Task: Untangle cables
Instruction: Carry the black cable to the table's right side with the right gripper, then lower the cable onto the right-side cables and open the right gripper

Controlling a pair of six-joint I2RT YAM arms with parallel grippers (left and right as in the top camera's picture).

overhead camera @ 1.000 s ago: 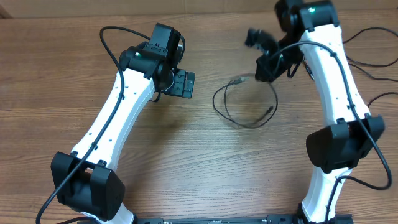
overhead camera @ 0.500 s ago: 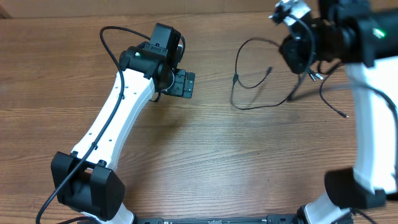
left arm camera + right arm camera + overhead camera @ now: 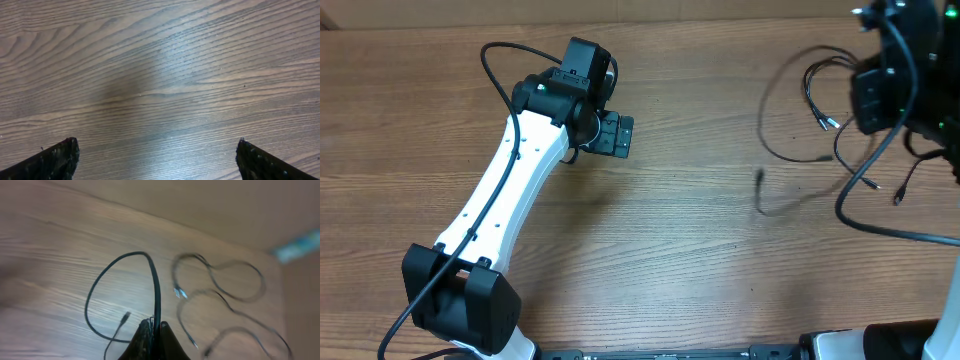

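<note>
Overhead view: the left arm [image 3: 505, 190], white with black joints, reaches from the near left corner toward the middle of the wooden counter [image 3: 700, 260]. The left tool [image 3: 615, 135] sits over bare wood, well apart from the cables [image 3: 767, 125].

Left wrist view: the two fingers [image 3: 55, 160] of the left tool show only at the bottom corners of the picture. They stand wide apart with nothing but wood grain between them.

The cables are all at the far right of the counter, bunched under the dark head of the right arm [image 3: 905, 60]. From above I count several thin black loops. One wide loop bows out to the left, and shorter ends trail down and right. One end has a silver tip [image 3: 827, 123]. A blurred dark smear [image 3: 760, 190] lies on the wood below the wide loop; I cannot tell what it is. Whether the loops touch the counter I cannot tell.

Right wrist view, blurred: the right tool [image 3: 154, 327] has its fingers together, clamped on one black cord [image 3: 156, 285]. That cord rises straight from the tips and curls back in a loop to the left. Thinner cords [image 3: 220, 280] lie in loose curves just to its right.
</note>
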